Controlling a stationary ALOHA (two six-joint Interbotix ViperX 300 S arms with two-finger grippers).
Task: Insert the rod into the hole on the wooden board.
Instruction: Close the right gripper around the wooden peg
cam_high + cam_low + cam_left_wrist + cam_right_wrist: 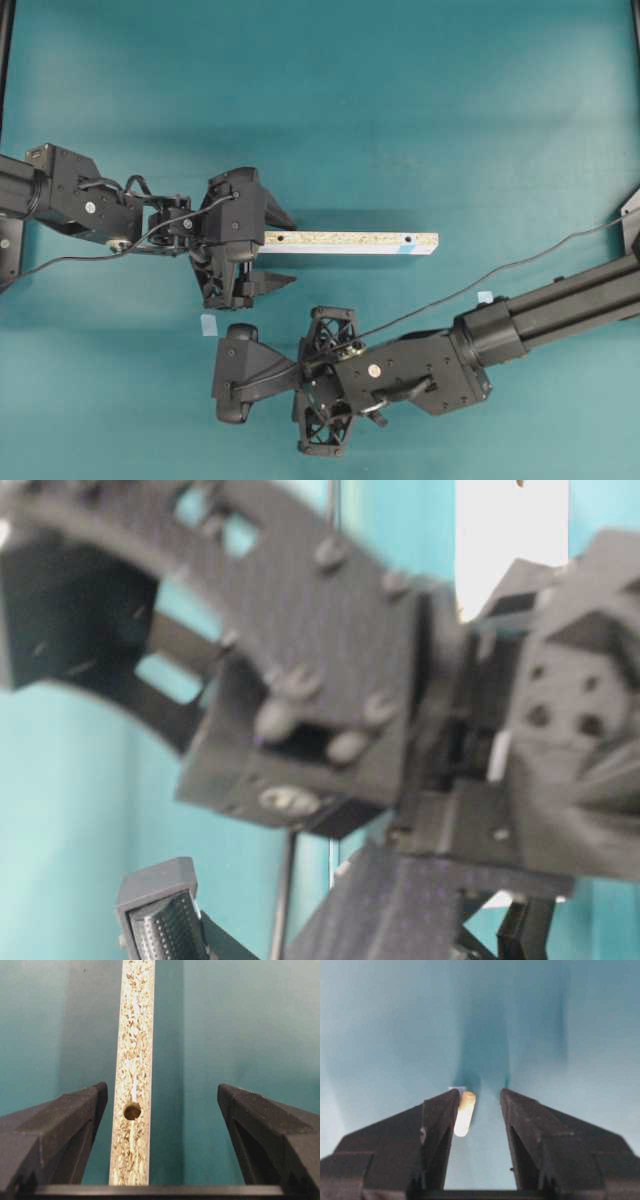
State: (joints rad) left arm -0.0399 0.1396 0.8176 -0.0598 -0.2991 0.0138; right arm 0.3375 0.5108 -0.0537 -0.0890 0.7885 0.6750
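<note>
Right wrist view: the rod (pixel 464 1113) lies on the counter (pixel 380 1035) between the right hand's (pixel 479 1110) part-spread fingers, touching one and clear of the other. Centre the rod before clamping, so it does not roll or tilt. Left hand (pixel 160 1105), fully apart, straddles the wooden board (pixel 134 1035) at its unmarked hole (pixel 132 1110), holding nothing.

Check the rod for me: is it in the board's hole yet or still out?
Out. The rod lies on the teal table between the right gripper's fingers, against one finger, with a gap to the other.
</note>
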